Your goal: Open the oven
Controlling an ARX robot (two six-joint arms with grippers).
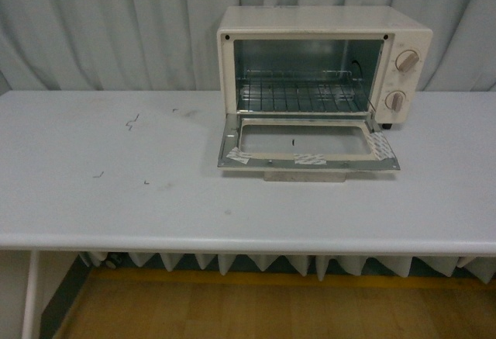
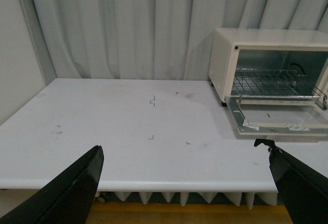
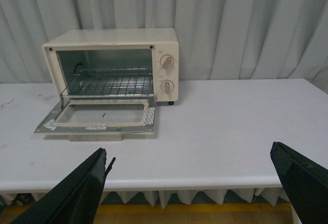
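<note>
Both pairs of my jaws stand wide apart and hold nothing. On my left gripper [image 2: 184,183], seen from its own wrist, the two black fingers [image 2: 72,190] spread to either side of the view, above the near edge of the white tabletop [image 2: 118,131]. My right gripper [image 3: 197,188] is the same: dark fingers [image 3: 77,193] splayed far apart, nothing between them, also over the near edge. Neither gripper touches anything, and neither shows in the front view.

Going from the left edge of the tabletop [image 1: 116,191]: the left half is bare apart from a few small dark scuff marks [image 1: 132,122] and some faint smudges. Pale grey curtains [image 1: 108,21] hang behind the far edge.

Right of centre, against the far edge, sits the cream-white toaster oven [image 1: 324,63]. Its door [image 1: 308,147] is swung fully down and lies roughly flat toward the near edge, the glass window facing up inside a metal frame. Strips of white tape [image 1: 310,158] cling to the frame, at its near side and right end. A pale bar, apparently the handle [image 1: 304,174], shows beneath the door's near edge. Inside the shiny cavity a wire rack [image 1: 298,95] lies level. On the oven's right-hand panel are two round knobs [image 1: 408,61], one above the other.

The right end of the tabletop, past the oven, carries nothing I can see. Below the near edge, wooden floor [image 1: 271,308] shows.
</note>
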